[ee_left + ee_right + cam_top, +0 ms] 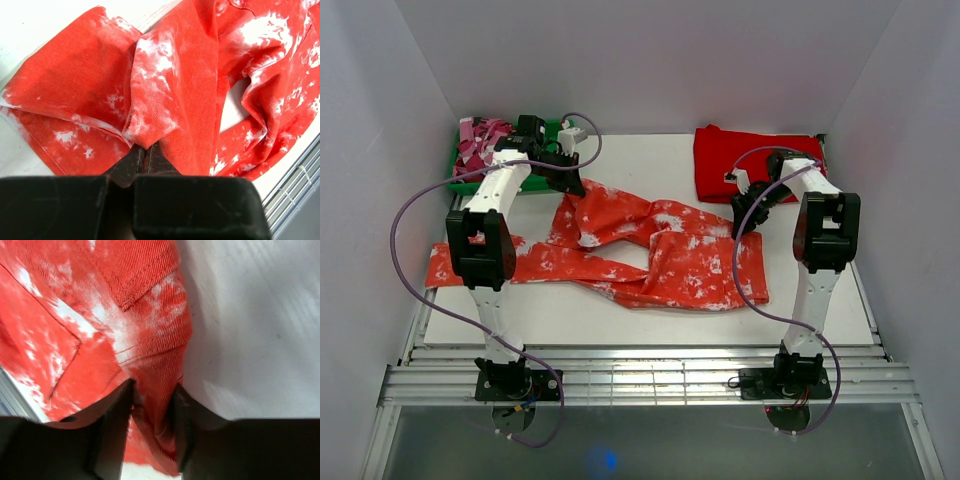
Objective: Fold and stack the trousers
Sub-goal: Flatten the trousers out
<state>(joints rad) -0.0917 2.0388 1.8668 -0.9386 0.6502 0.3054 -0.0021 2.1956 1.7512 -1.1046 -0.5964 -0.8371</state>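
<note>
Your trousers [685, 262] lie spread across the middle of the white table [620, 322]. The waist end is on the right. One leg runs flat to the left edge of the table and passes under your left arm [480, 245]. The other leg bends up toward the back left. Your left gripper [143, 149] is at that back leg. Its two fingers are pressed tight together, and a raised fold of the speckled cloth is pinched at their tips. Your right gripper [153, 392] is at the waist end. Its fingers stand partly apart, with a thick bunch of cloth by a pocket seam squeezed between them and touching both. Bare table shows just beside that bunch. A plain red folded cloth [755, 160] lies at the back right, apart from the trousers. A green bin [457, 183] sits in the back left corner. It holds what looks like pink and white cloth [480, 135], but that is too small to be sure.
</note>
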